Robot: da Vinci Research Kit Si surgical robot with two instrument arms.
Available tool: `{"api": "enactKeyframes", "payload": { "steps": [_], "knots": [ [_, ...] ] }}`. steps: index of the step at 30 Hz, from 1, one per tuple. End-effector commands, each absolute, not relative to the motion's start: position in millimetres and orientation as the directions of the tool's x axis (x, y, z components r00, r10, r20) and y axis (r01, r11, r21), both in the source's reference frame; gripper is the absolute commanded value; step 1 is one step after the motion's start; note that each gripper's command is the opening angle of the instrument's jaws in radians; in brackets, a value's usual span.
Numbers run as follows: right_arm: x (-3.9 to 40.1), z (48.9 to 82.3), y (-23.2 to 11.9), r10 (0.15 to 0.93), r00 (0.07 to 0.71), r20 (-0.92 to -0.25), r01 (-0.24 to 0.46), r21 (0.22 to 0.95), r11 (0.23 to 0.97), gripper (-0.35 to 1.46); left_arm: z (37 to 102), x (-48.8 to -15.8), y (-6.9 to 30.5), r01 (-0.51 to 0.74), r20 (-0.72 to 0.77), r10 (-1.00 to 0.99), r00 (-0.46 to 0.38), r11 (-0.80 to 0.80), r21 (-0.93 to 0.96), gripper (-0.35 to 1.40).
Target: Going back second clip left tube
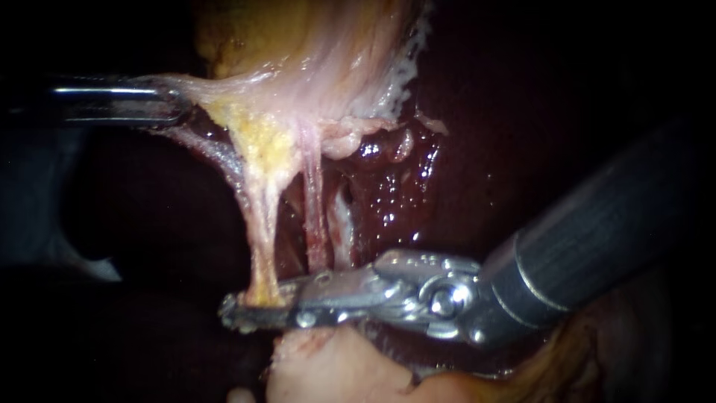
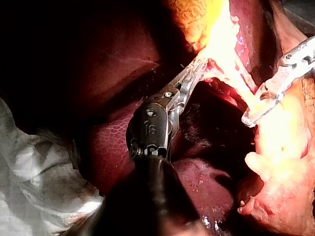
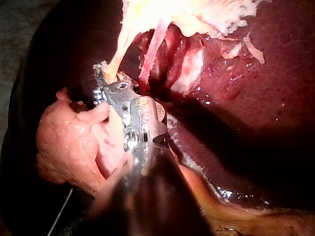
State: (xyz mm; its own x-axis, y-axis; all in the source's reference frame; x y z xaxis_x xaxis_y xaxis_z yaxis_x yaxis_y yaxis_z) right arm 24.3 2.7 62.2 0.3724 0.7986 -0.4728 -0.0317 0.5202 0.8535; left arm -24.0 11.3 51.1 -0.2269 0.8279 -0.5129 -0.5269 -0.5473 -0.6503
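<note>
Reaching in from the left, your left instrument has its tool clamped on the edge of the pale pink-white sheet of tissue, pulling it taut over the dark red, glistening liver. The yellow-pink stringy left tube hangs from that sheet down to your right instrument, whose tool stands narrowly parted with the tube's lower end between its silver jaws. A thinner pink tube runs just beside it. A pale pink fleshy lump lies under the right instrument.
</note>
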Motion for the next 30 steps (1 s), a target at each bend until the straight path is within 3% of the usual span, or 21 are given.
{"api": "enactKeyframes", "payload": {
  "steps": [1,5,7,10,20,30],
  "knots": [
    [24.3,62.3,2.6,0.799,0.372,-0.473,-0.032,0.853,0.52,-0.35,51.1,-24.0,11.3,-0.527,-0.513,0.828,-0.227,-0.547,-0.65,-0.35],
    [24.4,62.3,2.6,0.801,0.37,-0.471,-0.024,0.857,0.515,-0.29,51.1,-24.0,11.3,-0.527,-0.513,0.828,-0.227,-0.547,-0.65,-0.35],
    [24.5,62.3,2.5,0.808,0.343,-0.479,-0.011,0.858,0.513,0.12,51.1,-24.1,11.2,-0.527,-0.513,0.828,-0.227,-0.547,-0.65,-0.35],
    [25.0,62.5,2.7,0.809,0.329,-0.487,-0.005,0.856,0.517,0.39,51.1,-24.1,11.2,-0.527,-0.513,0.828,-0.227,-0.547,-0.65,-0.35],
    [24.9,64.3,4.0,0.677,0.304,-0.671,-0.049,0.698,0.714,0.49,51.1,-24.1,11.2,-0.528,-0.513,0.828,-0.227,-0.547,-0.65,-0.35],
    [21.7,64.3,4.8,0.526,0.32,-0.788,-0.017,0.551,0.834,0.5,51.2,-24.1,11.1,-0.528,-0.513,0.828,-0.227,-0.547,-0.649,-0.35]
  ]
}}
